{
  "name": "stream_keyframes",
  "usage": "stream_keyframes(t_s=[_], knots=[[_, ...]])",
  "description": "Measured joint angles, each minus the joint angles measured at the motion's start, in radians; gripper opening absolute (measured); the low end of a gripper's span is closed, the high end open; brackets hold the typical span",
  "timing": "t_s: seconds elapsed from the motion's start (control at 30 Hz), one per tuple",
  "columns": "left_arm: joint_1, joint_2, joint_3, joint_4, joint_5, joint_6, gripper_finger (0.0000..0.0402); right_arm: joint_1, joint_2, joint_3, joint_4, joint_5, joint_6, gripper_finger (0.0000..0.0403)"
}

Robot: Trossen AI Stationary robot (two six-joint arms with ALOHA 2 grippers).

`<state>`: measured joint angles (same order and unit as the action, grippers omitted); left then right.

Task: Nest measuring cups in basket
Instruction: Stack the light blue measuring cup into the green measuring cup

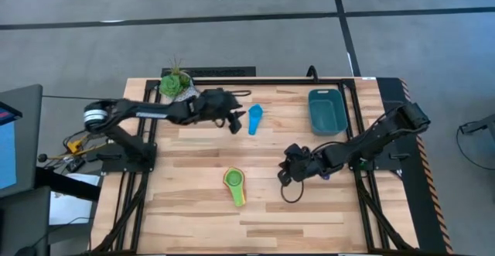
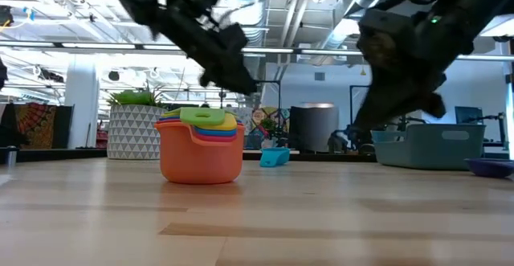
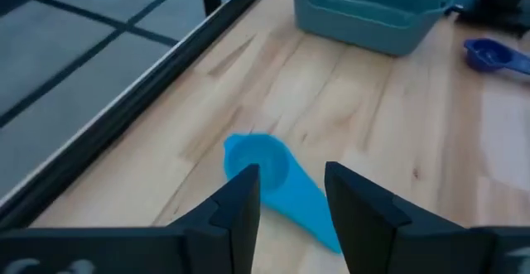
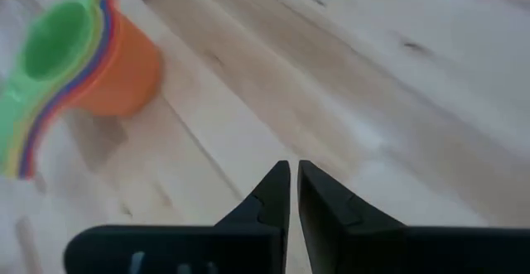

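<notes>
Wooden tabletop (image 1: 193, 209) held the nested stack (image 1: 234, 185) outside the basket (image 1: 327, 110), a light blue cup (image 1: 254, 119) loose below the spread left gripper (image 1: 234, 122), the right gripper (image 1: 285, 175) pressed together nearby

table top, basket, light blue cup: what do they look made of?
Table: wood, apparently light planks with visible grain and seams, matte.
Basket: likely moulded plastic, uniform teal, rounded corners, dull sheen.
Light blue cup: probably plastic too, one solid colour, smooth surface, on the table below the left gripper's open fingers.
</notes>
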<state>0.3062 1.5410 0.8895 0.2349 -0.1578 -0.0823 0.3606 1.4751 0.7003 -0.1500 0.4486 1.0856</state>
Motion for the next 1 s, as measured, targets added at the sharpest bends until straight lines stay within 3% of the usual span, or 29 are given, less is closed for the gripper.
stream_keyframes(t_s=[0.23,0.47,0.7,1.0], knots=[[0.061,0.228,0.222,-0.07,0.08,0.076,0.0156,0.044,0.014,-0.002,0.028,0.034,0.034,0.0084],[0.118,0.402,0.429,-0.23,0.09,0.083,0.0193,0.116,0.017,-0.002,-0.007,0.079,0.119,0.0123],[0.153,0.531,0.522,-0.298,0.095,0.081,0.0202,0.165,0.017,-0.002,-0.004,0.139,0.145,0.015],[0.163,0.561,0.528,-0.366,0.101,0.108,0.0188,0.197,0.017,-0.001,-0.021,0.169,0.176,0.0156]])
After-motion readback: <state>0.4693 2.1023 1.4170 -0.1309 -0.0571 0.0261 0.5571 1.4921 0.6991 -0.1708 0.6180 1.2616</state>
